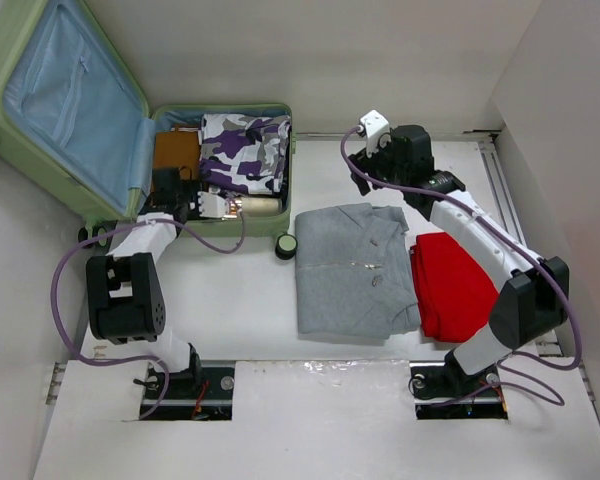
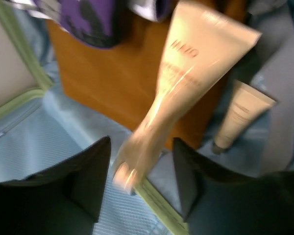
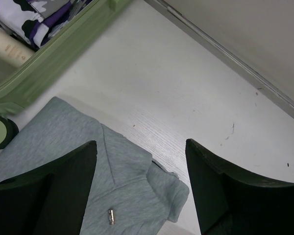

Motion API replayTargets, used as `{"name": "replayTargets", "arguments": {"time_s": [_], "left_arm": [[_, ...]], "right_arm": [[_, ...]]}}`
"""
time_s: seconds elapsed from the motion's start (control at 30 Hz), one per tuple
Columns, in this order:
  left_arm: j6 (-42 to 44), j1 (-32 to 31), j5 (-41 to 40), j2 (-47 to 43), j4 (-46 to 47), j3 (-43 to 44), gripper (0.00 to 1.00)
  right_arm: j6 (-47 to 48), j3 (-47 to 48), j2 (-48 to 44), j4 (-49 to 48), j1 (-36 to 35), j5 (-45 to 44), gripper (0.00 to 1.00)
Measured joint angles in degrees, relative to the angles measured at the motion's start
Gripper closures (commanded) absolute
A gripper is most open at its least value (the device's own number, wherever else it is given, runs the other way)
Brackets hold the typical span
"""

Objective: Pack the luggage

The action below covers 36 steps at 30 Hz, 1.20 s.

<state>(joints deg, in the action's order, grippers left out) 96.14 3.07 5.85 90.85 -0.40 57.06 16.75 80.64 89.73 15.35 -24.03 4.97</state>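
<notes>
Gaping left jaws (image 2: 142, 166): apart, a blurred beige tube (image 2: 196, 63) between them.
Right jaws (image 3: 141, 161): apart over grey shirt (image 3: 122, 196).
Luggage (image 1: 70, 100): open at far left, long axis near-to-far, wheels (image 1: 286, 246) nearest.
Tabletop (image 1: 230, 310): white.
Room: pale walls (image 1: 380, 50) close around.

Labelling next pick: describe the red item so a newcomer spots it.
From the open pale green luggage at far left, go right past the folded grey zip top. The red folded garment lies at its right edge, under the right arm, the only red thing.
</notes>
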Motion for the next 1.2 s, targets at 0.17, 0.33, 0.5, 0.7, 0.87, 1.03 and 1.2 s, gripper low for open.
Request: {"name": "replayTargets", "arguments": {"time_s": [0.17,0.33,0.5,0.7,0.87,1.03,1.2], "left_arm": [[-0.72,0.04,1.97,-0.28,1.68,1.64,0.26],[-5.11,1.11,3.56,-1.09,-1.68,3.96,0.24],[-13.03,3.17,5.49,-4.98,-8.79,9.73,0.23],[-29.66,-1.27,7.23,-11.78,-16.33,19.21,0.23],[-45.83,-21.33,6.97,-17.22,-23.34,19.67,0.05],[-58.16,-36.74,6.78,-19.37,-27.65,11.63,0.00],[-68.74,-45.16,9.20,-14.60,-29.99,7.43,0.00]], "right_arm": [[0.00,0.00,-0.02,0.11,0.00,0.00,0.23],[0.00,-1.25,-2.32,0.70,0.35,-0.15,0.23],[-0.02,-3.80,-7.15,0.83,1.81,-0.57,0.20],[-3.19,-5.75,-10.69,4.76,6.75,-3.54,0.06],[-7.43,-10.95,-13.46,9.99,13.03,-6.05,0.00],[-11.47,-19.96,-19.93,13.81,19.28,-6.47,0.00],[-14.51,-26.16,-25.57,14.71,19.43,-5.92,0.02]]}}
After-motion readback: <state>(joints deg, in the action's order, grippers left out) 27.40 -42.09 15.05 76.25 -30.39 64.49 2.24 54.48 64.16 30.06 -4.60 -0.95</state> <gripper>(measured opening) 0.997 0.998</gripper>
